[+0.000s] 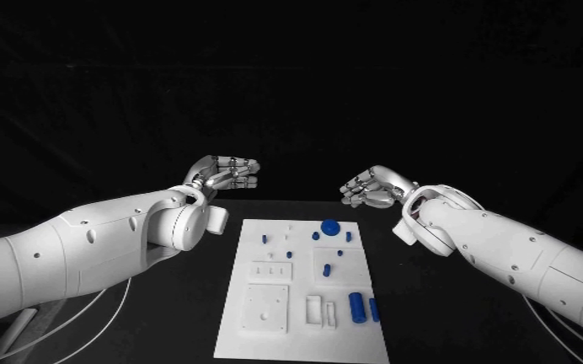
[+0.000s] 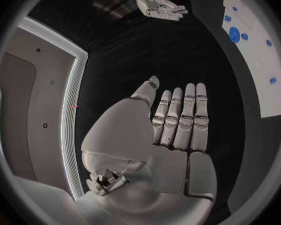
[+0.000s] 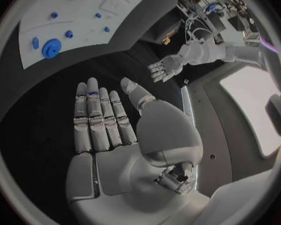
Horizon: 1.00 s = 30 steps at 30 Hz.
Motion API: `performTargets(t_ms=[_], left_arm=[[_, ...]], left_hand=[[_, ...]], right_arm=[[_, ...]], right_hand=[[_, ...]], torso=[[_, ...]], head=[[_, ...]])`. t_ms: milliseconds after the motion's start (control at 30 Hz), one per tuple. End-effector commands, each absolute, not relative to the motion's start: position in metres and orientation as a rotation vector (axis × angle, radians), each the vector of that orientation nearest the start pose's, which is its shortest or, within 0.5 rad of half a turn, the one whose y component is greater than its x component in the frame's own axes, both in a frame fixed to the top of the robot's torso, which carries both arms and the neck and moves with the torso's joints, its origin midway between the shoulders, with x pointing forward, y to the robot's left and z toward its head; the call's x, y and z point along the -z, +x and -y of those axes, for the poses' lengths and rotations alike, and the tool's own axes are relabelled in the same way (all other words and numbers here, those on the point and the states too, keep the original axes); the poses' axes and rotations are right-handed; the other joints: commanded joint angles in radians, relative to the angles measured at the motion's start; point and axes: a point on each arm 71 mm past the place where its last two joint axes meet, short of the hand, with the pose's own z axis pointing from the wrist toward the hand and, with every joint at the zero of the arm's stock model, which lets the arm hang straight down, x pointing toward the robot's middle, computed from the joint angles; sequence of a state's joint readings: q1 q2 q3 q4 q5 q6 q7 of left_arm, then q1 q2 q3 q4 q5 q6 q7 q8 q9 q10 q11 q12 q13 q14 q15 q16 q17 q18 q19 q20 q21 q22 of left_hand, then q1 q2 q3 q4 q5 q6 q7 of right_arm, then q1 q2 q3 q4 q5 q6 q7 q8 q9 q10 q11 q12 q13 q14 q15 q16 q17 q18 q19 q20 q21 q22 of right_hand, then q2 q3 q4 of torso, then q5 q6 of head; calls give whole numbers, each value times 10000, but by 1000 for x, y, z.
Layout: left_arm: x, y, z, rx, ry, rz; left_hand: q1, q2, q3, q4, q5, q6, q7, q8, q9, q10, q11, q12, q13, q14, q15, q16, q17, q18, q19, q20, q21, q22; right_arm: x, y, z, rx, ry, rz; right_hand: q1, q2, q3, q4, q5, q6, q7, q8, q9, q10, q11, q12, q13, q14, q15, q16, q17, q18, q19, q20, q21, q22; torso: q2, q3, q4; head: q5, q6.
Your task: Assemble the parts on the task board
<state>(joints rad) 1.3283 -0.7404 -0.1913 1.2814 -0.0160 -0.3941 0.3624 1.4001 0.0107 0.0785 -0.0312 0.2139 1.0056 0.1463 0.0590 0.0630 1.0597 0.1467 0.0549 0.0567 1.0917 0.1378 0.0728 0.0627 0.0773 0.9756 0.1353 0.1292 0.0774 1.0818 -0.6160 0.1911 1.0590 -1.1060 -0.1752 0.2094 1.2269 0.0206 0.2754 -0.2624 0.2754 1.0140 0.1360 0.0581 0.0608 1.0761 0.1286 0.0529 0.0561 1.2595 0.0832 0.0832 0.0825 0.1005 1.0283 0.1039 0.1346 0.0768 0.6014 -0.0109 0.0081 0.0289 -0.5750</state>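
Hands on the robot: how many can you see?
2. The left hand hovers beyond the far left corner of the task board. The right hand hovers beyond its far right corner. Both hold nothing.

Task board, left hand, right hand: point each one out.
task board [image 1: 270, 337], head view, on a bare part of the white plate near its front edge.
left hand [image 1: 226, 172], head view, on the middle of the hand.
right hand [image 1: 374, 187], head view, on the middle of the hand.
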Motion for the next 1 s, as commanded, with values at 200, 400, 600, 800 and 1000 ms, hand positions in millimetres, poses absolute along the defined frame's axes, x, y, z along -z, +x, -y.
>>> performTargets(t_ms=[200, 400, 600, 800, 1000], left_arm=[[169, 521, -221, 13945, -9276, -14677], [164, 513, -217, 14203, -8759, -14956], [155, 509, -212, 14450, -8510, -14967], [146, 506, -208, 14724, -8377, -14914], [140, 502, -203, 15015, -8229, -14924]], left_hand=[[-103, -151, 68, -314, 125, 26, 33, 27, 8, 82, -4, 34, 9, 90, 4, -24, 7, -91, -12, -87, 47, -18], [-386, -279, 282, -629, 382, 30, 16, 30, 10, 96, -20, 35, 9, 49, 15, -27, 8, -74, 0, -86, 103, -7], [-411, -286, 108, -688, 72, 72, -1, 29, 10, 162, -40, 35, 10, 82, 6, -18, 9, -65, 30, -84, 130, -13], [-393, -249, -31, -742, -6, 66, 3, 29, 10, 153, -38, 35, 10, 108, 0, -14, 10, -63, 45, -91, 144, -18], [-369, -228, -46, -767, -16, 73, 18, 29, 10, 162, -31, 34, 10, 117, -2, -13, 9, -65, 45, -94, 145, -19]], right_arm=[[202, 555, 198, -6728, -2452, -16251], [203, 555, 185, -5625, -3574, -16037], [207, 559, 178, -4716, -4070, -16090], [208, 562, 174, -4374, -4115, -15876], [209, 564, 170, -4138, -4202, -15779]], right_hand=[[60, -485, -183, -169, 163, 807, -189, 36, 15, 918, -454, 28, 16, 2478, -947, 3779, 2193, 1084, 3854, -635, 1603, 563], [61, -678, -38, -188, 41, 765, -223, 37, 16, 678, -419, 37, 20, 2448, -943, 5255, 2927, 1314, 4398, -654, 2183, 982], [-42, -689, -251, -71, -415, 655, -334, 50, 22, 464, -392, 51, 27, 2264, -891, 6126, 3204, 1579, 4504, -386, 2416, 1279], [29, -669, -293, -124, -442, 581, -329, 32, 13, 220, -356, 53, 26, 2222, -846, 6777, 3358, 1535, 4717, -491, 2593, 1488], [111, -701, -141, -132, -501, 551, -321, 34, 14, 51, -338, 44, 19, 2010, -826, 7528, 3356, 855, 4759, -1082, 2950, 1896]], torso=[[517, -51, 374], [790, -71, 522], [1042, -148, 650], [1228, -143, 677], [1407, -191, 741]], head=[[-210, 42], [-371, 128], [-599, 257], [-746, 324], [-749, 355]])
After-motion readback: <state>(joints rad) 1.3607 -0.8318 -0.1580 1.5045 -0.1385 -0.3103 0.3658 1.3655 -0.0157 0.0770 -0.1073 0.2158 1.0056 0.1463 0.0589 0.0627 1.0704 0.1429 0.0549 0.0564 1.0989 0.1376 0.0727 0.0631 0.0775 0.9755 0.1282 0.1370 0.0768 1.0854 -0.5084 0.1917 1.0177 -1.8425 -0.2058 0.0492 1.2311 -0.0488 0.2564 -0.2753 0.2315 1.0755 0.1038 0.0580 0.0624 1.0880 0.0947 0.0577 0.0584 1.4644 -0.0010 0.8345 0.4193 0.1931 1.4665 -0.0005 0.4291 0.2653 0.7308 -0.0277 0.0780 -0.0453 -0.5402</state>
